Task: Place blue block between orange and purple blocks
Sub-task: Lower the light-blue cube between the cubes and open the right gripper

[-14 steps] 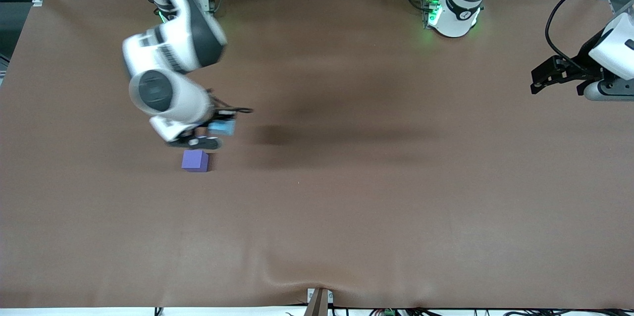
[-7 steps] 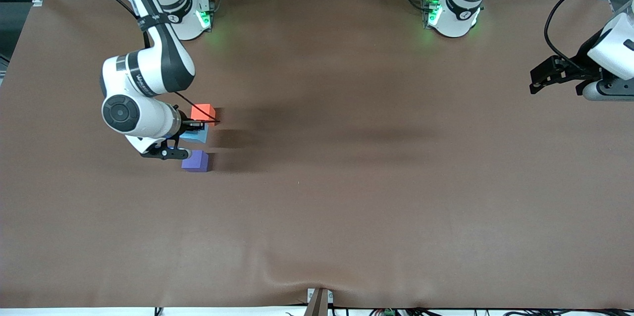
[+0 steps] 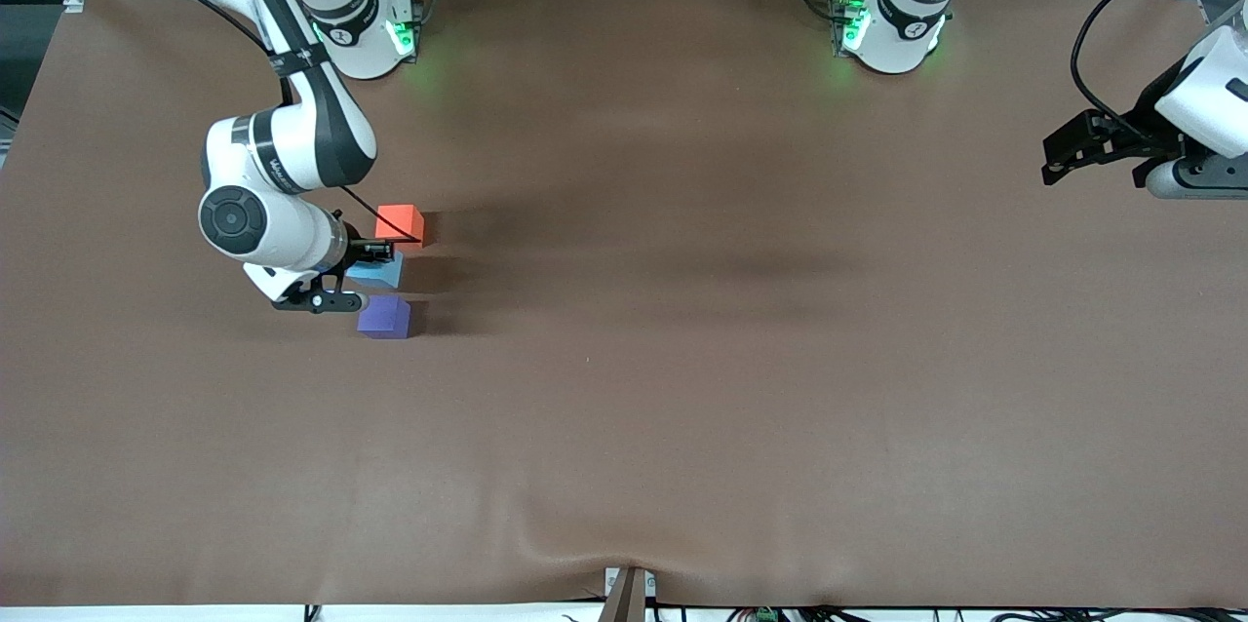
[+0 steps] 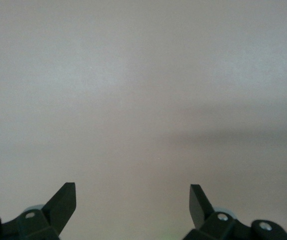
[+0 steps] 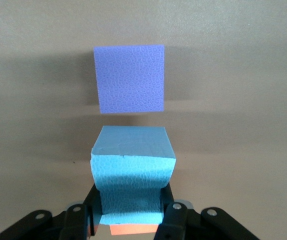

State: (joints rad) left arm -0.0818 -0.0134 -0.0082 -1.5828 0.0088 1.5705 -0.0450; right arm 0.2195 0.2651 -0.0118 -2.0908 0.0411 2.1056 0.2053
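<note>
Foam seems to be the material of the small light sky-blue matte cube (image 5: 131, 180): in my right wrist view its sides bend inward where my right pincer (image 5: 131, 217) is clamped on it, so I judge it soft, light and not slippery. It will not break, but a hard squeeze changes its shape, and it may spring back a little when I let go. The best hold is the one I have now, on two flat side faces, low and centred.

In the front view, the blue cube sits in the middle-left of the frame, in the gap between the bright orange-red matte cube (image 3: 399, 222) above it and the violet-purple matte cube (image 3: 384, 317) below it. The three make a short line running up and down the picture against the brown surface (image 3: 741, 378). The blue cube still hangs above the surface.

A cube has no long axis. Its faces look nearly square to the purple cube's faces, with the top face tilted a little.

My left pincer (image 4: 132, 202) waits at the right edge of the front view, its fingers (image 4: 63, 200) wide apart over bare surface, holding nothing.
</note>
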